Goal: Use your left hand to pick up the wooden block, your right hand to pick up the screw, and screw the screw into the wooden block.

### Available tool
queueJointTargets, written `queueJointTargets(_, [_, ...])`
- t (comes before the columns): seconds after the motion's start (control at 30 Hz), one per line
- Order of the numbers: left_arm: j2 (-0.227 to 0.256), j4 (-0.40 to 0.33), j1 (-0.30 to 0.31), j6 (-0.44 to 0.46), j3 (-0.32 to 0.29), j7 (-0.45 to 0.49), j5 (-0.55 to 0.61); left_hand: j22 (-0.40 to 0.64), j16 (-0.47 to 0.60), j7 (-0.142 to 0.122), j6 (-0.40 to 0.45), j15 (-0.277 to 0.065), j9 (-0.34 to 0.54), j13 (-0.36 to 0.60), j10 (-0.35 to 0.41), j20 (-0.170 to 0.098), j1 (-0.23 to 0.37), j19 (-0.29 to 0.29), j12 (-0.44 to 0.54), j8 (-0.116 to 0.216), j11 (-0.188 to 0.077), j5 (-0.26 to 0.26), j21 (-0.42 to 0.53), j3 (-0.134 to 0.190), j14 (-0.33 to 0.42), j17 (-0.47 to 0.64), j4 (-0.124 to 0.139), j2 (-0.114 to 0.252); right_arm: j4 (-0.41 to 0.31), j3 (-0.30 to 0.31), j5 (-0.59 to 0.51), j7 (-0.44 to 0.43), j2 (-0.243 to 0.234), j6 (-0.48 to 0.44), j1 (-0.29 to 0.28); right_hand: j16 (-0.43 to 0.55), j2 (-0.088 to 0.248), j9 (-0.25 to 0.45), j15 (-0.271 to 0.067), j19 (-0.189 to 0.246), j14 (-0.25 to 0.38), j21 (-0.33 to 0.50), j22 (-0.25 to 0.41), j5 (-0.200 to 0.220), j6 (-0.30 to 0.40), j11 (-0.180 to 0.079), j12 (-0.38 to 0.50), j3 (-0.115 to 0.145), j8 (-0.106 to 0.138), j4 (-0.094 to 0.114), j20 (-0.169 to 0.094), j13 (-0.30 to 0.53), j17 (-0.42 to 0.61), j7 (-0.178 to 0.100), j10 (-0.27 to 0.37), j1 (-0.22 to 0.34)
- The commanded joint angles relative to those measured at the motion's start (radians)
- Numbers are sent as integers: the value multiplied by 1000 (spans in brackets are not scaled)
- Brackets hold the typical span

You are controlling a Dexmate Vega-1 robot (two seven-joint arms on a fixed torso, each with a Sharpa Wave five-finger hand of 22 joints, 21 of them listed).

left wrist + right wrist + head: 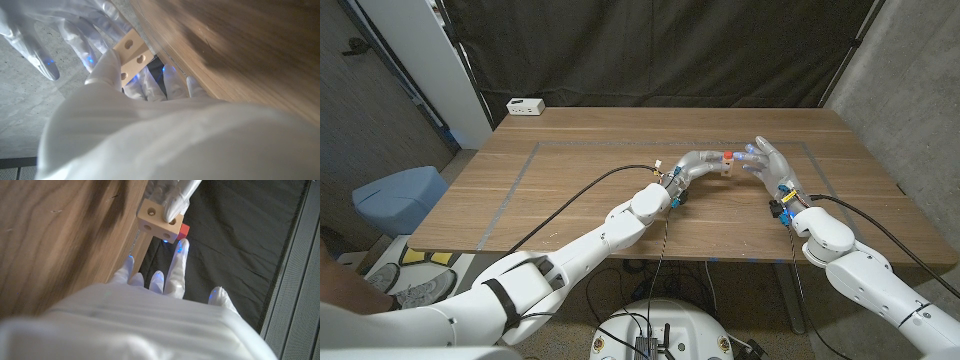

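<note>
Clearly, the left hand [695, 165] held the wooden block [727, 166] lifted above the tabletop [570, 190], a red-headed screw [728, 155] on top. The right hand [767, 163], fingers spread and apparently empty, reached toward it. Light, rigid block: grip flat sides, holes clear.

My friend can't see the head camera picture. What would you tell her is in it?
Two white robot arms meet over a wooden table. The left hand holds a small wooden block with a red piece on top, and the right hand reaches toward it, fingers spread.
</note>
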Motion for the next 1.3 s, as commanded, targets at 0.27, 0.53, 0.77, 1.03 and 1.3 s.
queueJointTargets(0.27, [18, -47, 20, 13, 1, 6, 7, 5, 4, 39, 54, -56, 4, 3, 6, 1, -17, 9, 9, 9, -2, 5, 4, 20, 8, 1, 12, 32, -7, 5, -5, 17, -6, 6, -9, -18, -7, 6, 23, -17, -36, -13, 1, 1, -97, -1, -18, -4, -41, -7, 7, 4, 2, -20, -64, 3])
queueJointTargets(0.53, [24, -54, 24, 13, -1, 7, 10, 5, 4, 38, 55, -56, 4, 3, 6, 1, -16, 9, 9, 9, -2, 5, 4, 20, 9, 1, 10, 31, -1, -2, 3, 58, -20, 2, 5, -26, -14, 7, 36, -48, -70, -19, 2, -1, -158, 6, -22, -13, -55, -2, 17, 4, 5, -25, -112, -11])
queueJointTargets(0.77, [27, -57, 24, 15, -3, 6, 8, 5, 5, 40, 54, -55, 4, 3, 5, 2, -16, 9, 9, 9, -2, 5, 4, 20, 9, 2, 12, 33, 10, -16, 18, 86, -23, -11, 29, -30, -22, 6, 45, -80, -103, -22, 2, 0, -206, 9, -24, -24, -60, 6, 25, 4, 7, -34, -152, -27])
queueJointTargets(1.03, [25, -48, 21, 10, -4, 1, 5, 5, 4, 41, 54, -55, 4, 3, 5, 2, -16, 9, 9, 9, -2, 5, 4, 21, 7, 1, 12, 33, 17, -27, 22, 107, -30, -14, 43, -30, -25, 5, 50, -101, -122, -23, 2, 1, -230, 5, -23, -30, -59, 11, 28, 4, 9, -38, -175, -35])
queueJointTargets(1.3, [24, -48, 22, 11, -5, 1, 4, 5, 4, 41, 54, -55, 4, 3, 6, 1, -17, 9, 10, 9, -2, 5, 4, 20, 8, 1, 12, 32, 16, -30, 29, 106, -32, -21, 47, -26, -25, 4, 52, -105, -126, -19, 2, 2, -209, 3, -15, -33, -45, 15, 28, 4, 10, -30, -172, -39])
